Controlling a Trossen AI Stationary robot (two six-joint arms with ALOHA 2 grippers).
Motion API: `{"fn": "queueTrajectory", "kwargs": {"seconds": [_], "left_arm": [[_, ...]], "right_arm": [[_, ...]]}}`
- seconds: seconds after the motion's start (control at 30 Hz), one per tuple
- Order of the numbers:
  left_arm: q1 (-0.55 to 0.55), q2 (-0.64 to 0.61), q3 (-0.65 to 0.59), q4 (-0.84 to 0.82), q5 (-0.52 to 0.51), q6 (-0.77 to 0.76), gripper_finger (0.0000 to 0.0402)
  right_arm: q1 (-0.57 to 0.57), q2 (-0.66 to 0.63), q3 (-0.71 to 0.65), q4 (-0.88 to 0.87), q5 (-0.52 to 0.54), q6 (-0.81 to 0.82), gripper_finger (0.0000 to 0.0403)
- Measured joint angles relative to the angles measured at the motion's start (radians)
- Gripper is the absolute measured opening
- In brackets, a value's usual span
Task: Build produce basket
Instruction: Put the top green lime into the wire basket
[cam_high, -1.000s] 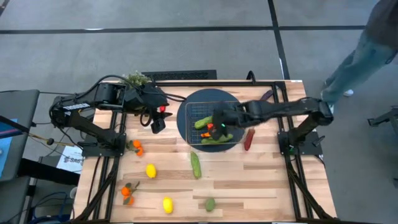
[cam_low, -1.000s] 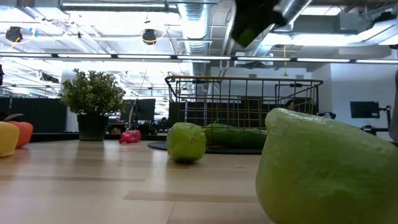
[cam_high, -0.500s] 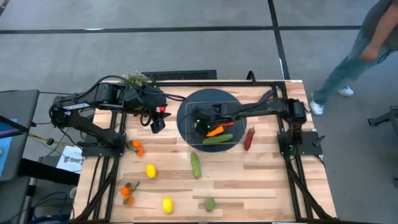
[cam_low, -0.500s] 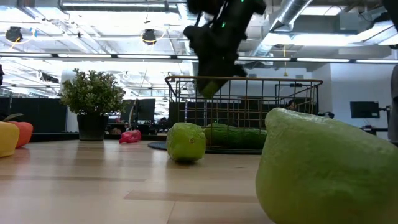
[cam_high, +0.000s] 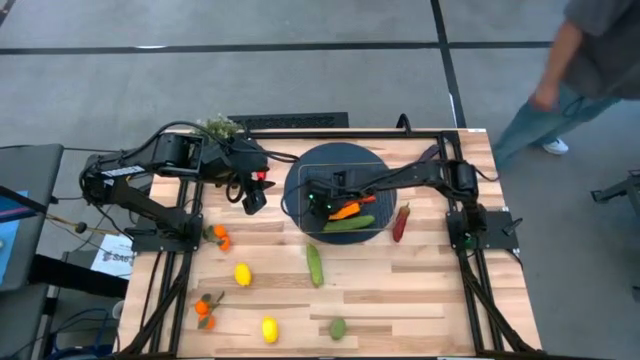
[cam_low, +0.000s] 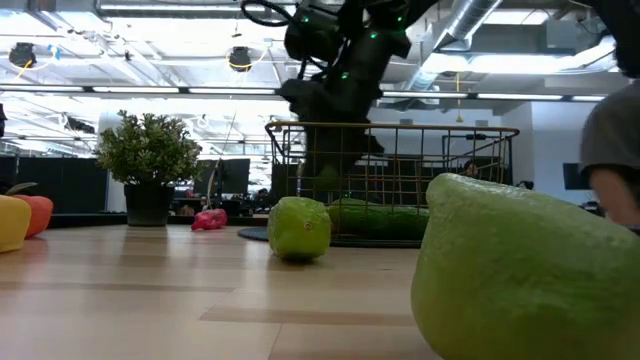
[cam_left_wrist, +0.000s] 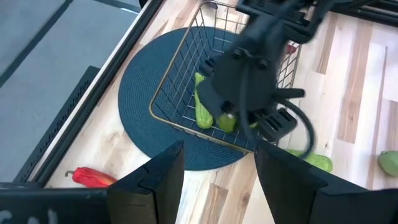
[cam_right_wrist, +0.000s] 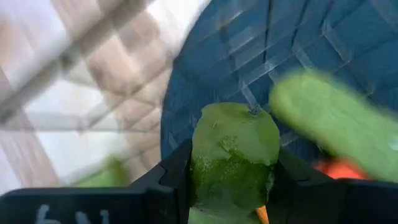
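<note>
While the right gripper (cam_right_wrist: 233, 186) hangs over the wire-grid basket (cam_high: 300, 180), its jaws clamp a bumpy green lime (cam_right_wrist: 234, 155). Left gripper (cam_left_wrist: 217, 180) jaws stand apart, empty.

We see a dark blue round mat (cam_high: 335, 160) under a dark wire basket (cam_left_wrist: 180, 87) on the pale wood counter (cam_high: 420, 290), a mottled green lime (cam_right_wrist: 233, 155), an orange carrot (cam_high: 347, 211), yellow lemons (cam_high: 242, 274), a red pepper (cam_high: 401, 224).

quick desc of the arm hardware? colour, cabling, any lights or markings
Both arms are dark, near-black, jointed links on black frame bases bolted to the table edges. The left arm carries looping black cables and a red spot near its gripper. The right arm is slimmer, with small green lights showing at its gripper. Each gripper ends in two flat, blocky black jaws. White lettering shows on the left arm's rear link.
</note>
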Motion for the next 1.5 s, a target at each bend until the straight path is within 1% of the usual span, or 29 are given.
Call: {"fn": "queueTrajectory", "kwargs": {"seconds": [0.3,1.13,1.17,1.27,1.33,1.4,1.5], "left_arm": [[0.000,0.000,0.000,-0.007,0.001,-0.002,0.0181],[0.000,0.000,0.000,-0.019,0.000,-0.016,0.0181],[0.000,0.000,0.000,-0.019,0.000,-0.016,0.0181],[0.000,0.000,0.000,-0.022,-0.001,-0.019,0.0181],[0.000,0.000,0.000,-0.022,0.000,-0.019,0.0181],[0.000,0.000,0.000,-0.022,-0.003,-0.019,0.0181],[0.000,0.000,0.000,-0.022,-0.003,-0.019,0.0181]], "right_arm": [[-0.005,0.002,0.000,-0.034,-0.024,-0.012,0.0145],[0.004,0.002,0.000,-0.087,-0.023,-0.016,0.0145],[0.006,0.002,0.000,-0.087,-0.023,-0.021,0.0148],[0.005,0.002,0.000,-0.089,-0.022,-0.023,0.0180],[0.005,0.002,0.000,-0.089,-0.021,-0.023,0.0195],[0.005,0.002,0.000,-0.089,-0.018,-0.023,0.0198],[0.004,0.002,0.000,-0.089,-0.018,-0.025,0.0192]]}}
